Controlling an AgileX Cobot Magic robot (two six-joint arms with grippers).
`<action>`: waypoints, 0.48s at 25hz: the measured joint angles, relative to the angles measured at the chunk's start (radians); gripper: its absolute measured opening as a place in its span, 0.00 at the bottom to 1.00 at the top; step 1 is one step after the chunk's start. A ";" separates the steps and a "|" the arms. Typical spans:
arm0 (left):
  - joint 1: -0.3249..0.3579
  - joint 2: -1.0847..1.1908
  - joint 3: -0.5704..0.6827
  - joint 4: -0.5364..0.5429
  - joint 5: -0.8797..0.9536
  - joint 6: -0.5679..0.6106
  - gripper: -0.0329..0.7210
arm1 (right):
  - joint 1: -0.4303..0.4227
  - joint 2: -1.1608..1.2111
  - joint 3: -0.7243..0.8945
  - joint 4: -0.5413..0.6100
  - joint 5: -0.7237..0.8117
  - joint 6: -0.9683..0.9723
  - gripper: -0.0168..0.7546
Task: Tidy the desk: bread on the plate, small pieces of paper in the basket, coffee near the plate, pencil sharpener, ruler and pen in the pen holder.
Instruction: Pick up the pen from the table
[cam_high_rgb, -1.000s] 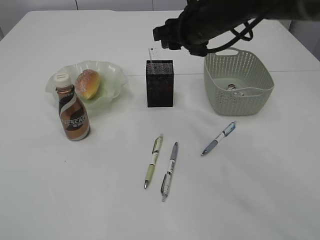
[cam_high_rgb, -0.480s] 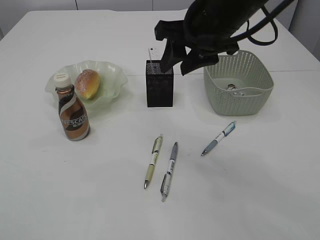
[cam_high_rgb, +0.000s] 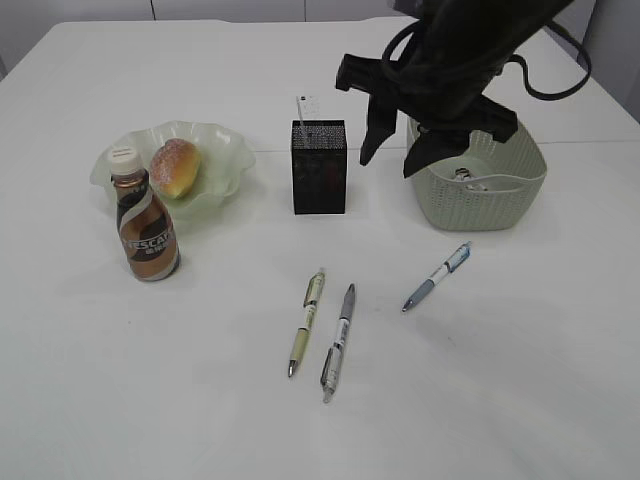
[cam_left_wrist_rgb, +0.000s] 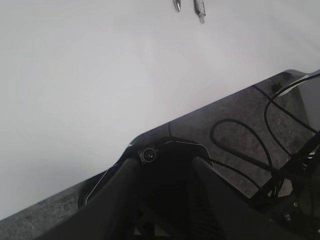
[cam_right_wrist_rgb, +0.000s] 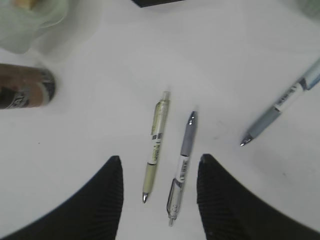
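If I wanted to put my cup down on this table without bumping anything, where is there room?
The widest bare stretch is the white table in front of the brown coffee bottle, left of the green pen. The near right corner, below the blue pen, is free too. It is crowded between the black mesh pen holder and the pale green basket, where the open right end effector hangs.

Right end effector (cam_high_rgb: 412, 158) swung from above pen holder (cam_high_rgb: 319, 167) toward basket (cam_high_rgb: 500, 190) (jaws apart).

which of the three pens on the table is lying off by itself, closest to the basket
The blue pen. It lies alone just below the basket, while the green pen and grey pen lie side by side nearer the middle.
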 joint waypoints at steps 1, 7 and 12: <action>0.000 0.000 0.000 0.000 0.000 0.000 0.37 | 0.000 0.007 0.000 -0.021 0.000 0.037 0.52; 0.000 0.000 0.000 0.000 0.000 0.036 0.37 | 0.000 0.060 0.000 -0.060 0.052 0.100 0.52; 0.000 0.005 0.000 0.000 -0.005 0.051 0.37 | 0.000 0.091 0.000 -0.088 0.175 -0.025 0.52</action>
